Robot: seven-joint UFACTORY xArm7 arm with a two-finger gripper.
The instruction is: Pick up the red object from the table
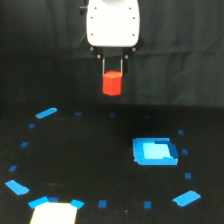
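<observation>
One arm, one target: the end effector (pixel 113 70), seen in the upper centre of the frame beneath the white wrist housing (pixel 112 22), is clenched on the red object (pixel 112 83). Its two thin fingers (pixel 104 66) run down either side of the block's upper part, and the lower part of the block projects below the fingertips. The block appears upright, though the blur hides its exact shape. It stands against the dark backdrop (pixel 40 50), above the level where the tabletop (pixel 100 160) begins, and no contact with that surface is visible; from this single view its clearance cannot be confirmed.

Several markers lie across the tabletop: a large blue patch (pixel 155 151) at right of centre, a white patch (pixel 54 212) at the lower left edge, and small blue tape pieces (pixel 46 113) arranged in a loose ring. All of them are well apart from the held block.

Judged from this arrangement, the grasp itself is made and the lifting step is in hand or close to finished, so the task reads as largely complete. The next move calls chiefly for a steady closing force, with the fingers kept square to the block's sides. Any further travel should be slow and vertical, since only the upper portion of the block is gripped and a jolt could let it slip downward.
</observation>
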